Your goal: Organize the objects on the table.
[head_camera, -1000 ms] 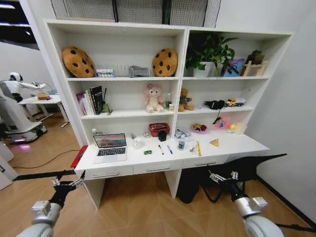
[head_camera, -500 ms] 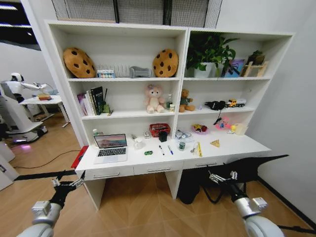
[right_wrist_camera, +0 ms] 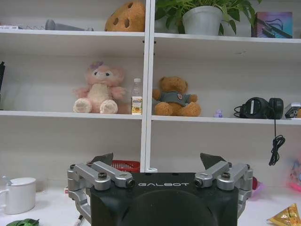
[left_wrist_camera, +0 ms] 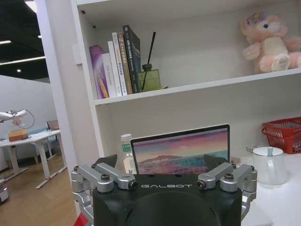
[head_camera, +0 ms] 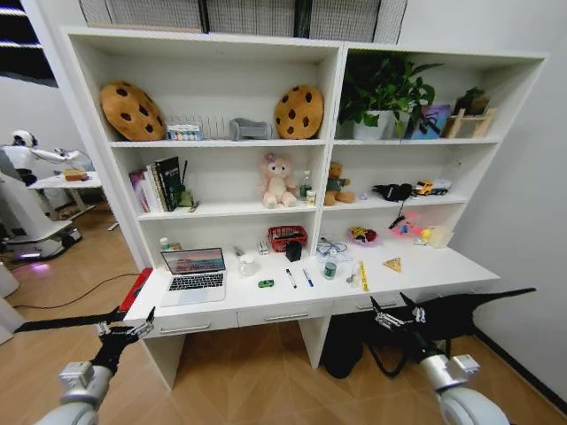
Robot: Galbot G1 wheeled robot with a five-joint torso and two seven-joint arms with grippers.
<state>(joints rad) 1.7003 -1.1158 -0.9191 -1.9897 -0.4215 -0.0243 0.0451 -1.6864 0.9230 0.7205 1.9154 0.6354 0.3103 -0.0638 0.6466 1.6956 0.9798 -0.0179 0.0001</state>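
The long white table (head_camera: 266,299) stands ahead of me under the shelf unit. On it, the silver laptop (head_camera: 195,274) is open at the left, with its lit screen (left_wrist_camera: 181,151) in the left wrist view. Right of it lie a tiny green toy car (head_camera: 266,283) (right_wrist_camera: 21,222), a black pen (head_camera: 291,278) and a blue pen (head_camera: 306,277). My left gripper (head_camera: 124,335) (left_wrist_camera: 160,161) hangs open before the desk's left corner. My right gripper (head_camera: 396,317) (right_wrist_camera: 156,158) hangs open before the right drawer. Neither holds anything.
A red basket (head_camera: 286,235), a black cup (head_camera: 292,251), a white mug (head_camera: 247,261) (right_wrist_camera: 19,194) and small clutter sit toward the desk's back. A red flat item (head_camera: 135,289) leans at the desk's left end. A dark bag (head_camera: 341,347) lies beneath. Another robot (head_camera: 27,190) stands far left.
The whole picture has shifted and the desk looks a little larger, so the camera has moved closer. Both grippers hold the same open pose. Nothing on the desk has moved.
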